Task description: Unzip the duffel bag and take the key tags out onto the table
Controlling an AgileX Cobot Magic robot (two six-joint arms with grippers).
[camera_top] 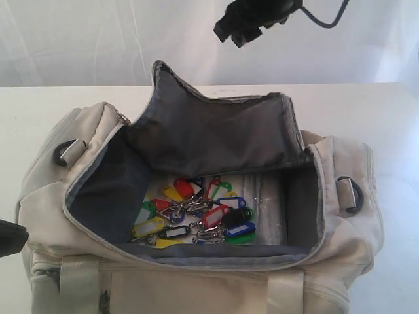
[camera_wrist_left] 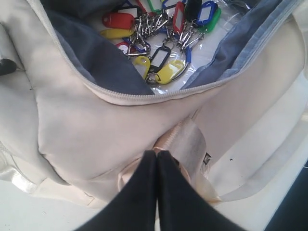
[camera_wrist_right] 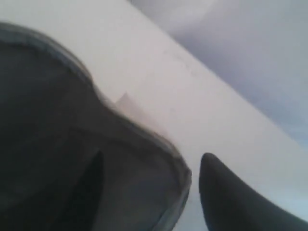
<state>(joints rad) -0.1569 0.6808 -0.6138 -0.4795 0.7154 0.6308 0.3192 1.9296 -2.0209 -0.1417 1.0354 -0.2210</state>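
The beige duffel bag (camera_top: 163, 288) lies unzipped on the white table (camera_top: 39, 111), its grey-lined top flap (camera_top: 216, 131) standing upright at the back. The coloured key tags (camera_top: 196, 212) lie in a bunch on the bag's floor, also seen in the left wrist view (camera_wrist_left: 159, 53). My right gripper (camera_top: 252, 23) hangs open above the flap, apart from it; the flap's grey edge (camera_wrist_right: 173, 163) shows between its fingers. My left gripper (camera_wrist_left: 157, 152) is shut at the bag's near left end (camera_top: 13, 237), tips against a webbing handle (camera_wrist_left: 190, 144); a pinch on it is not discernible.
Black D-rings sit at both bag ends (camera_top: 65, 152) (camera_top: 350, 193). A clear plastic sheet (camera_top: 268, 203) lies under the tags. A white draped backdrop (camera_top: 98, 39) rises behind the table. A cable (camera_top: 327, 19) trails from the right arm.
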